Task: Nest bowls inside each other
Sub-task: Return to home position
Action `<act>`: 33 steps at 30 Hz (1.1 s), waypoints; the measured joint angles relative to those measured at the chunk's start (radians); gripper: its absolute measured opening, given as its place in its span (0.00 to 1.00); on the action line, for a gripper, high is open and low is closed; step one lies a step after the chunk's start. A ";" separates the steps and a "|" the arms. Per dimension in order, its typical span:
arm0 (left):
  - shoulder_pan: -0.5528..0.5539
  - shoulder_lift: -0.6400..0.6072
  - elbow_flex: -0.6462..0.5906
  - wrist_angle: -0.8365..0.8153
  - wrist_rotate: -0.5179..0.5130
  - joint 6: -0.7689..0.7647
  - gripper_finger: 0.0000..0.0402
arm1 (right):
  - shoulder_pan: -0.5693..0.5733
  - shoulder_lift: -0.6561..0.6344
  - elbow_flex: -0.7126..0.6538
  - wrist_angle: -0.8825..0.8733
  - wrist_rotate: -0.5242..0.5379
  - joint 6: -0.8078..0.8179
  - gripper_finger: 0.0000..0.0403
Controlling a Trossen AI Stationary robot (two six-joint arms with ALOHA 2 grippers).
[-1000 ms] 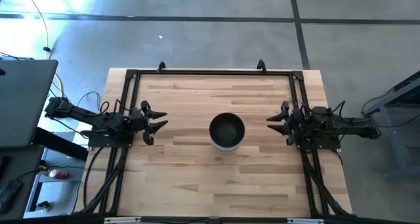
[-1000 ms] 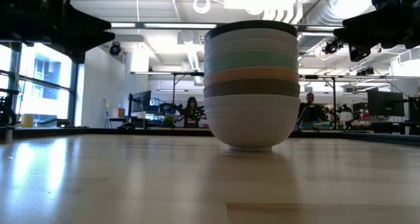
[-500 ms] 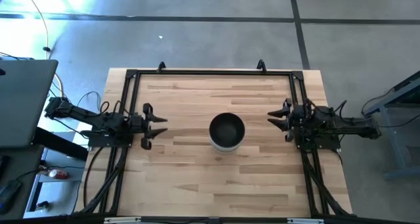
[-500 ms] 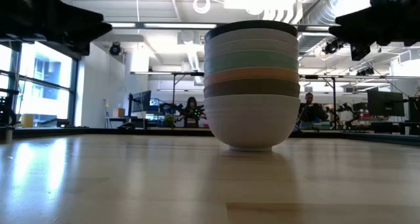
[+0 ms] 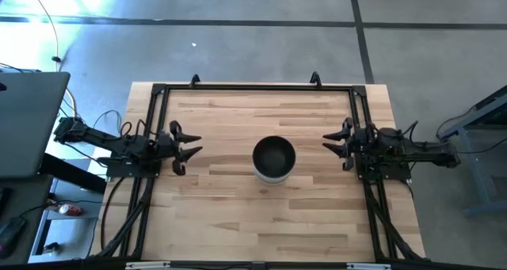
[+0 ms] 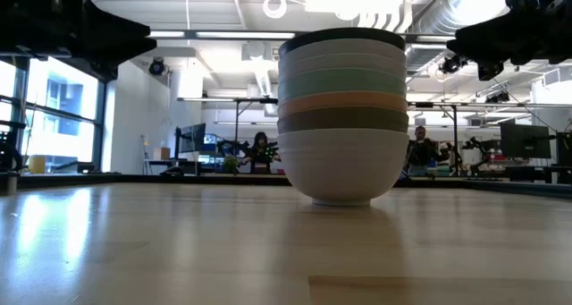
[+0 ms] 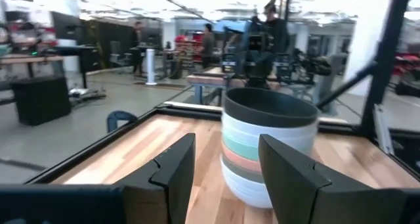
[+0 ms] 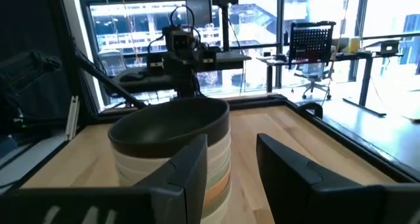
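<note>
The bowls stand nested in one stack [image 5: 274, 157] at the table's middle, with a black bowl [image 7: 270, 106] on top and a white one [image 6: 342, 166] at the bottom resting on the wood. Between them show white, mint, peach and olive rims. My left gripper [image 5: 188, 147] hovers open at the table's left side, level and pointing at the stack [image 7: 266, 152]. My right gripper [image 5: 333, 143] hovers open at the right side, also level and facing the stack [image 8: 172, 148]. Neither touches a bowl.
A black metal frame [image 5: 253, 88] runs along the table's far, left and right edges. A laptop [image 5: 28, 123] sits off the table's left. Bare wood [image 5: 261, 222] lies near and far of the stack. People [image 6: 261, 150] show in the room beyond.
My left gripper has rolled a little about its own axis and come back, and my right gripper has swung slightly at the wrist. Both keep their place and stay open. The stack of bowls has not moved.
</note>
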 joint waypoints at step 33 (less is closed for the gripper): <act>0.000 0.000 0.000 -0.020 0.091 0.022 0.39 | 0.000 0.001 0.000 -0.040 0.000 0.004 0.31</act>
